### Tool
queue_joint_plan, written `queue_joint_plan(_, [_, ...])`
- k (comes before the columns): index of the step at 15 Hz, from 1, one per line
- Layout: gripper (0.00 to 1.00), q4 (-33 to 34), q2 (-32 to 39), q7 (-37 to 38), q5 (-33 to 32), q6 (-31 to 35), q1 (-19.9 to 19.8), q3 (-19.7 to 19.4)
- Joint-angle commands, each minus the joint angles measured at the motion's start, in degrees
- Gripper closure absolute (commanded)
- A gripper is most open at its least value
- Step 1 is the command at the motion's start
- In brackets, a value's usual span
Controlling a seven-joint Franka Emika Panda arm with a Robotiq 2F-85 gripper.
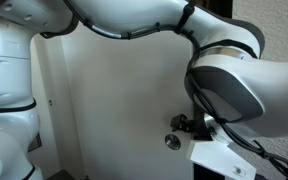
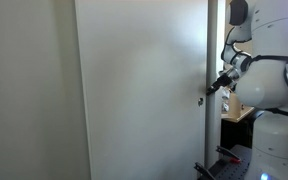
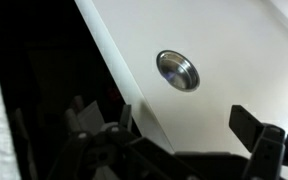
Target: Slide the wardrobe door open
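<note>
The wardrobe door is standing as a tall off-white panel filling the middle of both exterior views. Its round recessed silver pull is sitting close to the vertical edge nearest the robot. The gripper is hovering just beside that pull, with its fingers spread apart and grasping nothing. In the wrist view one finger is showing over the panel's face and its partner over the dark strip beyond the door's edge. Whether any tip is touching the panel, I cannot tell.

The step in hand is looking like getting a purchase on the door before pushing it sideways. To do it well, the operator should be settling on one contact: either seating a fingertip inside the pull or hooking a finger round the exposed edge. The pull is looking shallow and smooth, so a tip is likely to be skating out unless it is pressing gently inward while travelling. The push should be running straight along the panel's own plane, away from the edge that carries the pull, level and slow. Drifting into the panel is risking a jammed wrist, and drifting outward is risking lost contact. The arm is crowding the door, so elbow clearance needs watching.
</note>
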Motion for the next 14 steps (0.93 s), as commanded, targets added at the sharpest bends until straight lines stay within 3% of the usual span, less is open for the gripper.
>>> queue_joint_plan(1, [0.0, -1.91, -0.99, -4.36, 1.98, -1.47, -1.74, 0.76])
queue_joint_plan(14, [0.0, -7.19, -4.81, -9.17, 1.4, -4.13, -1.05, 1.36])
